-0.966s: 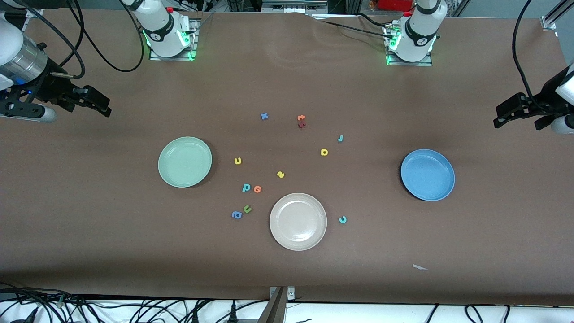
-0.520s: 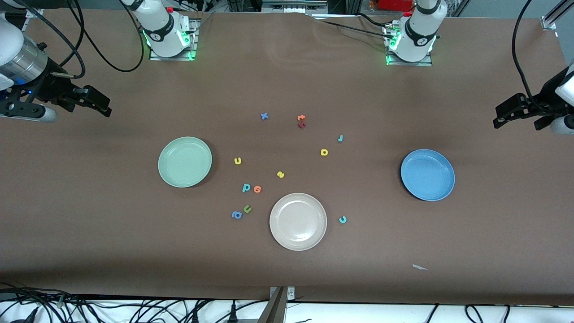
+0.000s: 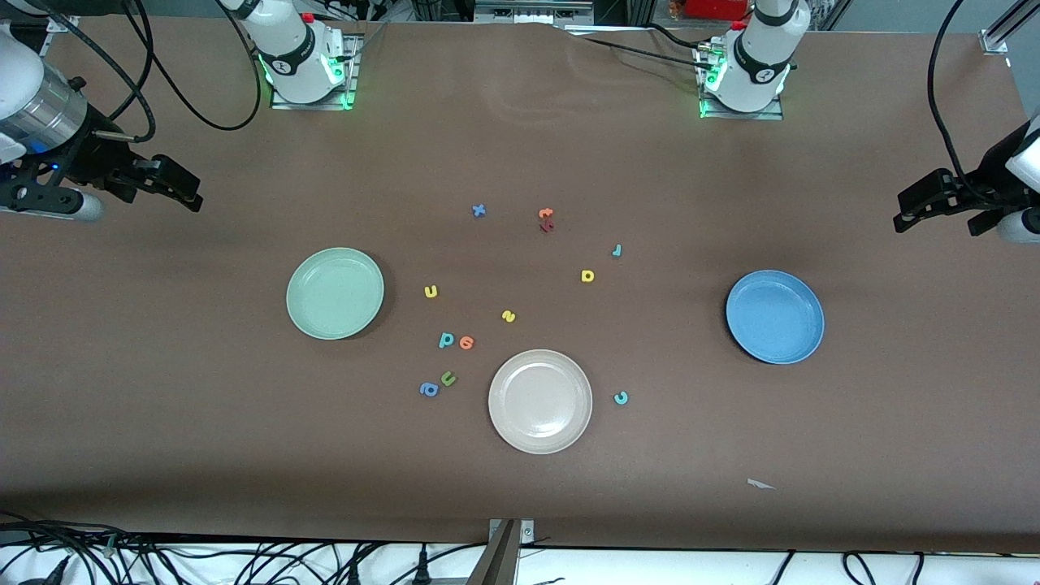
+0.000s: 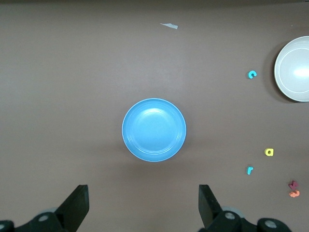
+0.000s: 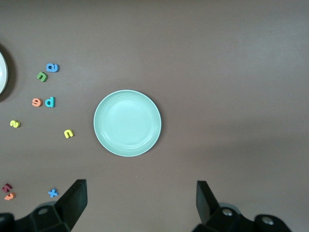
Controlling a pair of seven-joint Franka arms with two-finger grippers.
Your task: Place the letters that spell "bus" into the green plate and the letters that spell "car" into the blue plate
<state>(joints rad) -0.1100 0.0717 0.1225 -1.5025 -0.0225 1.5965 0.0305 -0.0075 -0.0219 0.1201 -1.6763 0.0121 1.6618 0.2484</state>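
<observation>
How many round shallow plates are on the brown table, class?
3. The pale mint-green round shallow plate lies toward the right arm's end, the mid-blue round shallow plate toward the left arm's end, and the beige-white round shallow plate between them, nearest the front camera. None seems hidden.

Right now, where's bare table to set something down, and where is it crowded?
Bare table lies between the blue plate and the teal c, and nearer the camera than the beige-white plate. Crowded: the letters between the green plate and beige-white plate.

The left gripper (image 4: 143, 208), fingers (image 4: 77, 205) spread, hangs above the blue plate (image 4: 153, 129).
</observation>
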